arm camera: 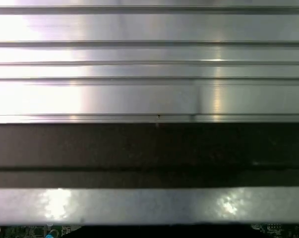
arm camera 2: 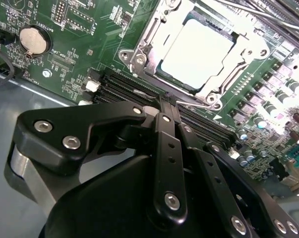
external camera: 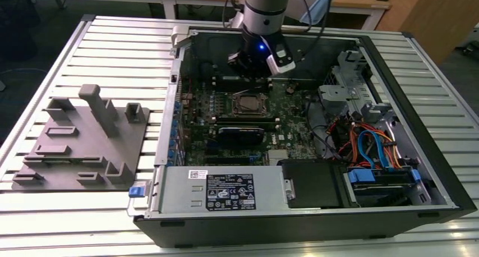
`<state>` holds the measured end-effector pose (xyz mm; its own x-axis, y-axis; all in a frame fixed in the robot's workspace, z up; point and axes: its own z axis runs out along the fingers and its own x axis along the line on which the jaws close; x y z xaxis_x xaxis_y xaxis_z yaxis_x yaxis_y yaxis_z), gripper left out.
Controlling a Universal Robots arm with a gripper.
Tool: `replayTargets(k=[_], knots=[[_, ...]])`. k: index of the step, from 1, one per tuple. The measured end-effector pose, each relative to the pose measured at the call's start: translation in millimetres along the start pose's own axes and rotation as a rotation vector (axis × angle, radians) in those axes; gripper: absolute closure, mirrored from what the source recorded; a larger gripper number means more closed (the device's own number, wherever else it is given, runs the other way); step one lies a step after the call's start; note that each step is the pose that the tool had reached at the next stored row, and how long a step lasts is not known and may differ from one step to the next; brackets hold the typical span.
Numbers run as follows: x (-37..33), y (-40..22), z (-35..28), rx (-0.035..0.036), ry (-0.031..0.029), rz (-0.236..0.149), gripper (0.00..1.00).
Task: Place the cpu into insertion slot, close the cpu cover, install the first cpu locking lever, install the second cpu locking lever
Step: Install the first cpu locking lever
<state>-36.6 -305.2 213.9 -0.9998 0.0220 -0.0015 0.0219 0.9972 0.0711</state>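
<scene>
The cpu [arm camera 2: 196, 52] lies flat in the insertion slot [external camera: 250, 104] on the green board, its silver top showing. The cpu cover [arm camera 2: 148, 37] is down around it, framing the chip with its window. Thin metal lever rods run along the socket's sides, one of them [arm camera 2: 227, 79] near the memory slots; whether they are latched I cannot tell. My gripper [arm camera 2: 168, 105] hangs above the board just beside the socket, over the memory slots, with its black fingers [arm camera 2: 161, 129] pressed together and nothing between them. In the exterior view the gripper [external camera: 257, 77] hovers at the far side of the socket.
The open computer case [external camera: 419, 116] lies on a slatted aluminium table [external camera: 112, 44]. A grey fixture block [external camera: 82, 139] stands at the exterior view's left. Cables and drive bays [external camera: 367, 145] fill the case's right. A coin battery [arm camera 2: 31, 39] sits on the board.
</scene>
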Motion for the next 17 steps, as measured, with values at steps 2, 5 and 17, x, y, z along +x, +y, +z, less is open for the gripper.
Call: replayTargets(k=[2, 5, 17], knots=[[-1.0, -0.1, 1.1, 0.0, 0.0, 0.0, 0.89], [-2.5, -0.2, 2.6, 0.0, 0.0, 0.0, 0.89], [-7.4, -0.3, 7.3, -0.0001, -0.0001, 0.0, 0.89]])
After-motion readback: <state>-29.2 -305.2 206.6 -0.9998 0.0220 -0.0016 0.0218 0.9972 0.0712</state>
